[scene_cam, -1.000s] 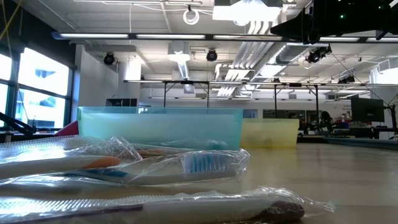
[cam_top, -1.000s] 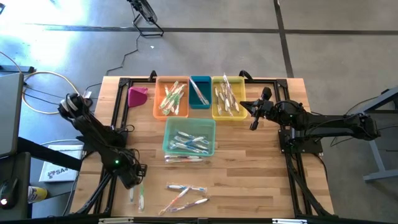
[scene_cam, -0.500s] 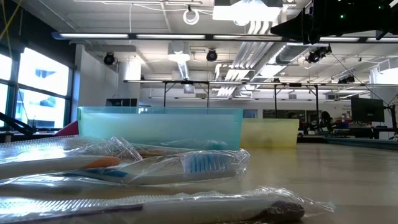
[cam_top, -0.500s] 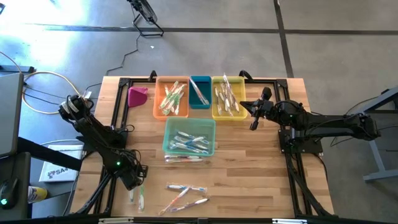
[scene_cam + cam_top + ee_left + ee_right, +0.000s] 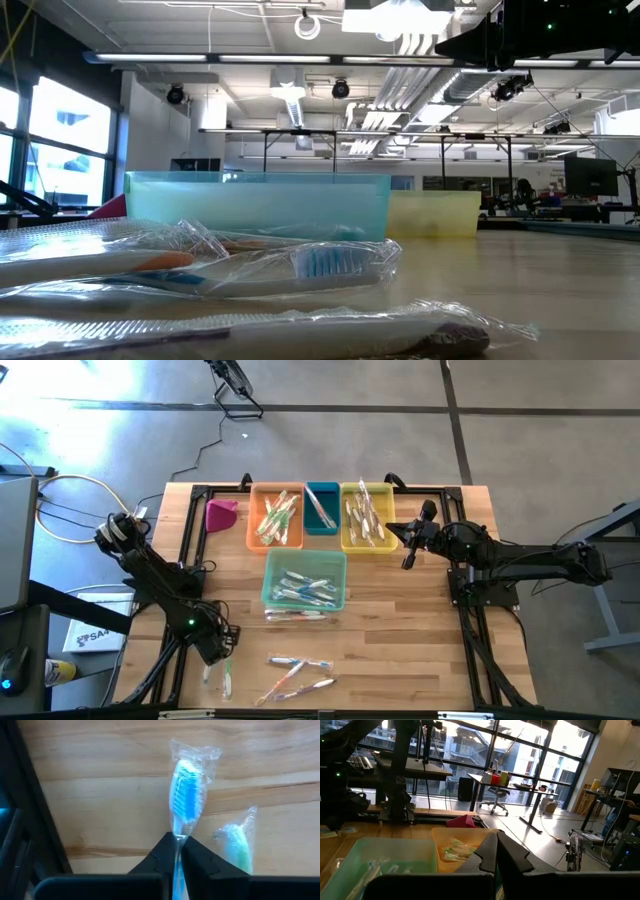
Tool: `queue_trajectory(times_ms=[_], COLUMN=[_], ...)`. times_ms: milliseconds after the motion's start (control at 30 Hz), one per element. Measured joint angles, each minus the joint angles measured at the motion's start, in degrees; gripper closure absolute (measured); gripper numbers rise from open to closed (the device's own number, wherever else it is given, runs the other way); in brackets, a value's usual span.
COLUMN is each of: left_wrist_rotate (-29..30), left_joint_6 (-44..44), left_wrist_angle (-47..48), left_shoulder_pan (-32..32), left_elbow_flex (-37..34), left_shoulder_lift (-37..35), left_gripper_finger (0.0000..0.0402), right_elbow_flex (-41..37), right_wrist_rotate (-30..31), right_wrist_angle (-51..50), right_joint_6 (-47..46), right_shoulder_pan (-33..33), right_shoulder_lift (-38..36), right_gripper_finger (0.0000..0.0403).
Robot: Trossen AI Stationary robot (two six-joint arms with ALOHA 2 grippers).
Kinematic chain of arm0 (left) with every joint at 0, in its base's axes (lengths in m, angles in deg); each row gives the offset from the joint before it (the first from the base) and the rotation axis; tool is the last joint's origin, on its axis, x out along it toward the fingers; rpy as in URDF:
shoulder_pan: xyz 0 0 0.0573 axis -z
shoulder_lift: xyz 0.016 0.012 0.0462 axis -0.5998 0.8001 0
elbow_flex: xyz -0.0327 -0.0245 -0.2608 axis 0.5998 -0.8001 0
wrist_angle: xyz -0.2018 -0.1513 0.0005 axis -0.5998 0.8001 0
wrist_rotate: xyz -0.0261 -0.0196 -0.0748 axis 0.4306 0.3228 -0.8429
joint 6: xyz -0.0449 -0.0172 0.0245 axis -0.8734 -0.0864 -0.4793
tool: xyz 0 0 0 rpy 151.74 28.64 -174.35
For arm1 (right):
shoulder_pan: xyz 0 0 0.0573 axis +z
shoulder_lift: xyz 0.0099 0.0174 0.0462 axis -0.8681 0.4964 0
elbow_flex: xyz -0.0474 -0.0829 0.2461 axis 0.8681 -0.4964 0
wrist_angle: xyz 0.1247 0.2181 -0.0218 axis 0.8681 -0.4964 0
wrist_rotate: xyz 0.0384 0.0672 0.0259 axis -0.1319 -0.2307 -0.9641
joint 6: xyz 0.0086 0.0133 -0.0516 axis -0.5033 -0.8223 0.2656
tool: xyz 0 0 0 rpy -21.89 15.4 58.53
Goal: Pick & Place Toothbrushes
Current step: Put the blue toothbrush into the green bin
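Your left wrist view settles what the high view cannot: the left gripper (image 5: 178, 851) has its two dark fingers pinched together on the clear handle of a blue brush (image 5: 186, 800), still in its crinkled clear wrapper, lying on the wooden desk (image 5: 100, 785). A green brush (image 5: 236, 847), wrapped the same way, lies just beside it. From above, you see only that the left gripper (image 5: 218, 650) is down over those two brushes, well away from the green bin (image 5: 305, 581) toward the desk's front left corner.

The high view alone lays out the bins: an orange bin (image 5: 276, 517), a narrow teal bin (image 5: 321, 508) and a yellow bin (image 5: 366, 518) in a row behind the green bin, each rectangular and holding toothbrushes. A few loose brushes (image 5: 298, 674) lie in front of the green bin, and a pink scoop-like piece (image 5: 221, 514) sits left of the orange bin.

The right gripper (image 5: 408, 550) waits just right of the yellow bin, its fingers closed on nothing.

The low view shows the wrappers' wrinkled gloss up close, and the bins' translucent walls.
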Motion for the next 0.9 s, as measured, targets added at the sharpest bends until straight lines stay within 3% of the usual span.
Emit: queue_trajectory(times_ms=[400,667,900], left_wrist_rotate=[2.1,13.5,20.1], left_joint_6=[-0.5,-0.6,-0.7], left_wrist_angle=[7.5,10.8,15.7], left_shoulder_pan=[0.0,0.0,0.0], left_elbow_flex=[-0.3,-0.2,-0.1], left_shoulder_lift=[-6.2,-13.7,-19.8], left_gripper_finger=[0.0398,0.0400,0.0400], right_elbow_flex=[0.0,0.0,0.0], right_wrist_rotate=[0.0,0.0,0.0], right_wrist_angle=[0.0,0.1,0.3], right_joint_6=[0.3,0.3,0.4], right_shoulder_pan=[0.0,0.0,0.0], right_shoulder_lift=[0.0,0.0,0.0], right_gripper_finger=[0.0401,0.0401,0.0401])
